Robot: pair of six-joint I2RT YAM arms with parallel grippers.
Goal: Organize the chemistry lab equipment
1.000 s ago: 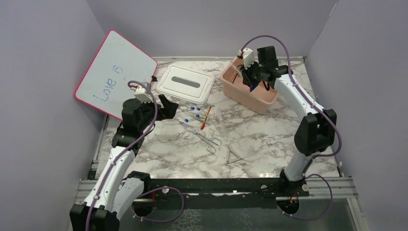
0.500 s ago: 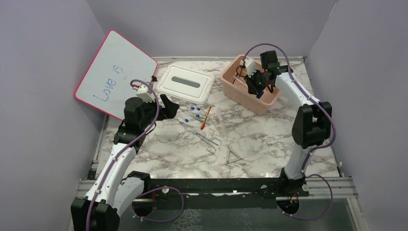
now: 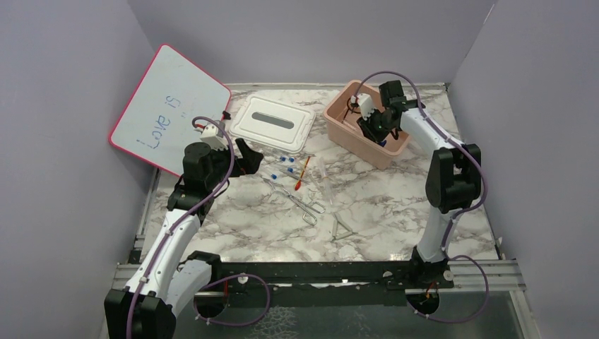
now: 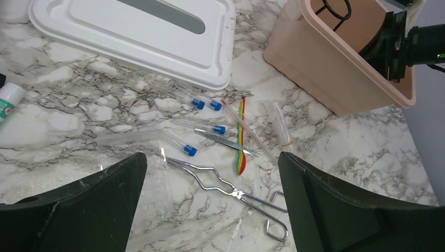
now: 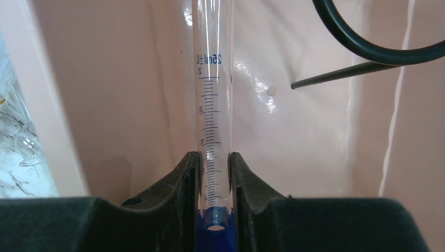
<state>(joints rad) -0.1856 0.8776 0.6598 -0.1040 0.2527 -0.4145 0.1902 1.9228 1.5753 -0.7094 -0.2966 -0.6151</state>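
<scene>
My right gripper point(image 3: 373, 127) is down inside the pink bin point(image 3: 357, 145), shut on a clear graduated cylinder point(image 5: 212, 94) with a blue base, held between the jaws point(image 5: 214, 168). The black wire ring stand point(image 5: 367, 47) is in the bin too, and shows in the left wrist view point(image 4: 336, 8). My left gripper point(image 3: 247, 159) hangs open and empty point(image 4: 212, 165) above the table. Below it lie clear tubes with blue caps point(image 4: 202, 103), a striped orange-red stick point(image 4: 241, 142), metal tweezers point(image 4: 231, 143) and wire tongs point(image 4: 231, 191).
A white lid point(image 3: 272, 122) lies left of the bin. The pink-framed whiteboard point(image 3: 166, 109) leans at the far left. A white marker point(image 4: 8, 100) lies by the lid. A clear plastic bag point(image 4: 136, 157) and further clear tubes point(image 3: 337, 224) lie on the marble.
My right gripper has sunk deeper into the pink bin with the cylinder. The left arm shifted slightly and then stayed still.
</scene>
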